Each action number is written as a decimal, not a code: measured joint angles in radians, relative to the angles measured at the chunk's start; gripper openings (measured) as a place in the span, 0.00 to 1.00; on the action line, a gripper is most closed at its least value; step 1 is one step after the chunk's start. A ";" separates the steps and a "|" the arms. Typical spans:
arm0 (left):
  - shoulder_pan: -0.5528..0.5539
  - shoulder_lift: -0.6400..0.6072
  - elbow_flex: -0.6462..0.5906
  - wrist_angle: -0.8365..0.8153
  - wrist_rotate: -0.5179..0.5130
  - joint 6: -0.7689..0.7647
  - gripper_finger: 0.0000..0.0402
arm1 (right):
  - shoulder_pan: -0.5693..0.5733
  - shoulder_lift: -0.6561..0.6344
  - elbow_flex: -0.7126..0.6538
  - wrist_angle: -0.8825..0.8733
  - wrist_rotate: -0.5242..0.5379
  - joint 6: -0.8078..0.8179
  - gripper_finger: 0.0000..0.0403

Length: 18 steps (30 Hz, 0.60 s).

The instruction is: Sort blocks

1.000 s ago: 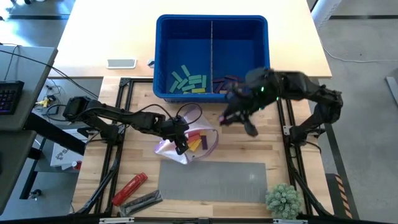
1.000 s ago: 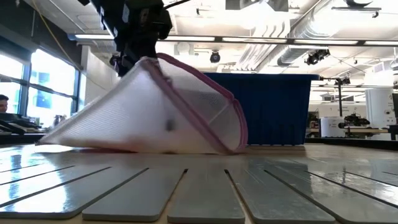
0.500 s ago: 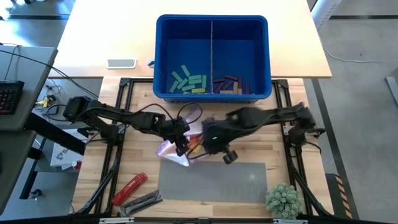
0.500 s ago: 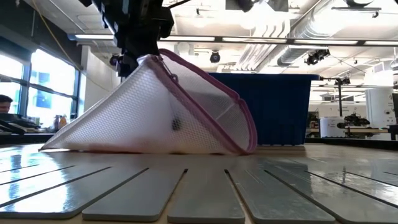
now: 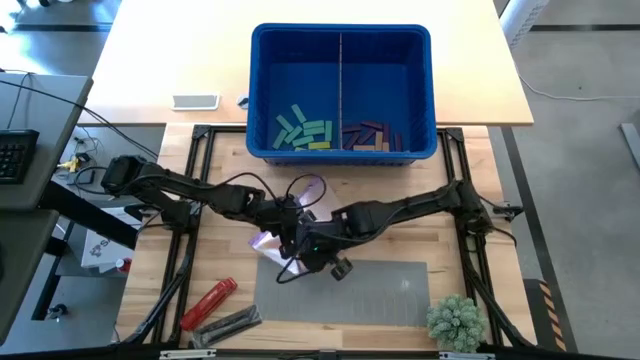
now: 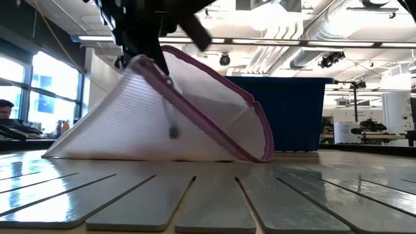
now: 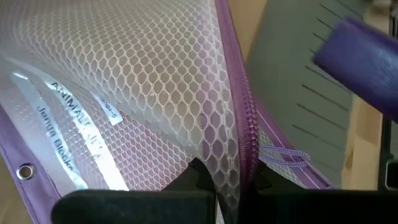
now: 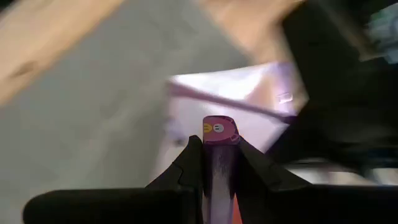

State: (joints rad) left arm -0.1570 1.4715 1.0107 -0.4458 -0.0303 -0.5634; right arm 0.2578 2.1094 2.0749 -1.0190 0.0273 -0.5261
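Note:
A white mesh pouch (image 5: 268, 240) with a purple zipper rim stands like a tent (image 6: 162, 117) on the wooden table, by the far edge of a grey mat (image 5: 345, 290). My left gripper (image 7: 230, 183) is shut on its raised edge. My right gripper (image 8: 219, 158) hovers over the pouch (image 5: 318, 243), next to the left one, shut on a purple block (image 8: 217, 132), which the left wrist view also shows (image 7: 364, 59). Teal and lime blocks (image 5: 303, 132) lie in the blue bin's left compartment, purple and tan blocks (image 5: 368, 135) in its right one. My left gripper pinches the pouch's raised edge at the zipper (image 7: 239, 155) between its two fingers, mesh and zipper tape together. It comes slanting down from the table's left. The pouch hangs from the hold, its lower side resting on the table. My right gripper pinches the purple block's long sides (image 8: 217, 155) between its two fingers. The fingers lie along the block, and its end (image 8: 217, 127) sticks out past the fingertips. The fingers slant downward from the table's right, and the block is clear of the table.
The blue bin (image 5: 255, 90) stands at the far side with a middle divider. A red cylindrical tool (image 5: 208, 302) and a dark flat piece (image 5: 228, 325) lie at the near left, a small plant (image 5: 455, 320) at the near right, a pale flat device (image 5: 195, 101) left of the bin.
My right gripper has swept from the bin's front wall toward the table's near edge and left, down to the pouch beside my left gripper, rolling as it went and staying shut on the purple block. The pouch's raised rim has shifted a little.

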 joint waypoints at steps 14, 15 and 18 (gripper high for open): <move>-0.056 0.014 0.002 0.004 -0.016 0.000 0.00 | 0.079 -0.243 -0.668 0.778 0.209 -0.028 0.10; -0.056 0.018 0.002 0.005 -0.016 -0.001 0.00 | 0.081 -0.241 -0.688 0.821 0.209 -0.033 0.10; -0.056 0.021 0.002 0.006 -0.011 -0.002 0.00 | 0.067 -0.212 -0.748 0.847 0.235 -0.010 0.10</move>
State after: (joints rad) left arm -0.2134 1.4921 1.0122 -0.4402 -0.0412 -0.5656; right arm 0.3245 1.8976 1.3265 -0.1719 0.2621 -0.5363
